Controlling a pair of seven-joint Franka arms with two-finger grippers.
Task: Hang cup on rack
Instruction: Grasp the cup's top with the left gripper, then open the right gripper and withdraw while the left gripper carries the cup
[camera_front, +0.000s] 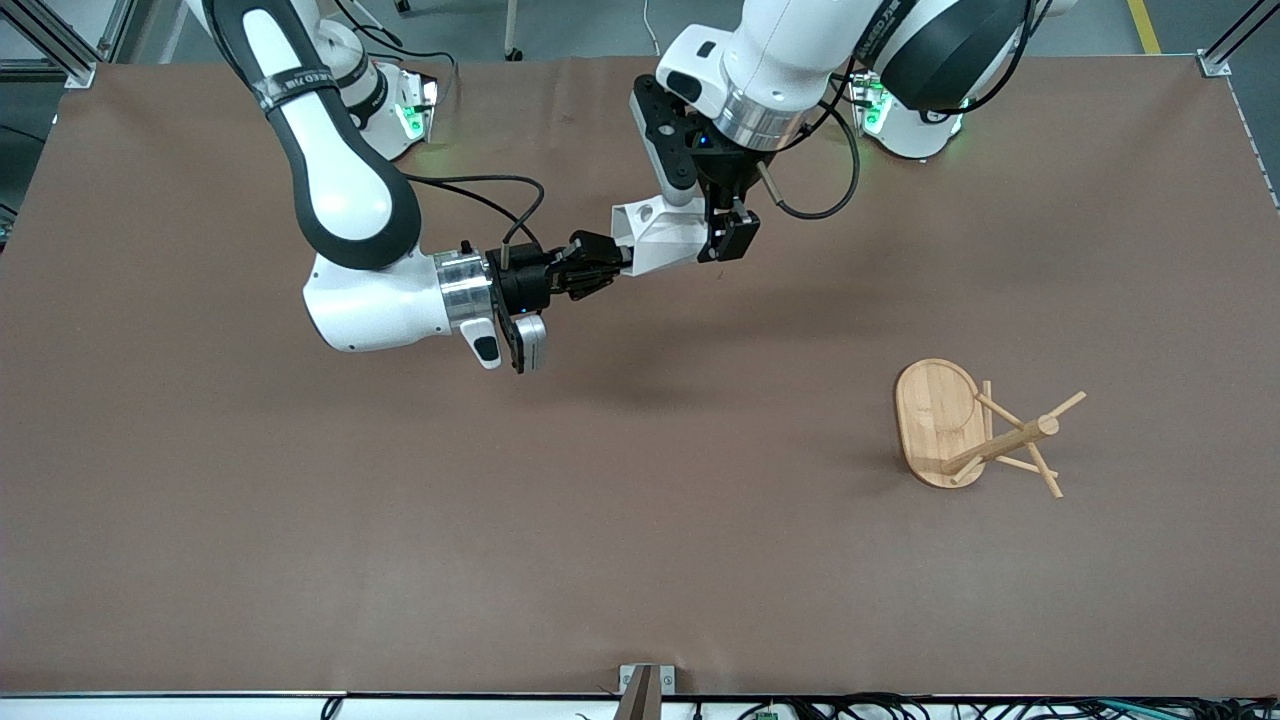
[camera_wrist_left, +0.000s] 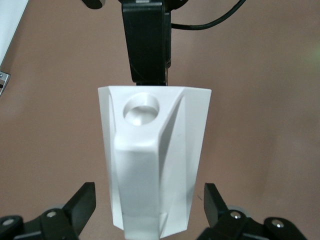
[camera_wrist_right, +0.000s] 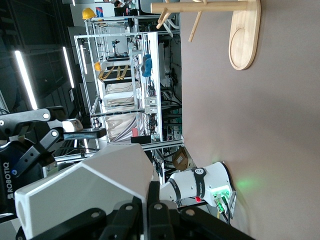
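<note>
Nearest the front camera's edge of the tabletop we see the rack (camera_front: 985, 432), standing upright on its oval bamboo base toward the left arm's end of the table, its post and thin pegs bare; in the right wrist view the same rack (camera_wrist_right: 235, 20) stands well apart from both arms. Farther from the camera, over the middle of the brown table (camera_front: 640, 560), we find the cup (camera_front: 655, 236) held in the air, lying on its side between the two arms. The right gripper (camera_front: 610, 266), coming from the right arm's end, is pinched on the cup's wide rim: in the right wrist view its fingers (camera_wrist_right: 150, 212) meet at the edge of the white faceted wall (camera_wrist_right: 85, 192), and in the left wrist view one dark finger reaches over the mouth edge. The left gripper (camera_front: 728, 238) hangs over the cup's narrow base end from above, and in the left wrist view its own fingertips (camera_wrist_left: 82, 200) stand spread on either side of the cup (camera_wrist_left: 150, 165), not touching it. That view also shows the round hole (camera_wrist_left: 142, 109) in the handle tab, facing the camera.
</note>
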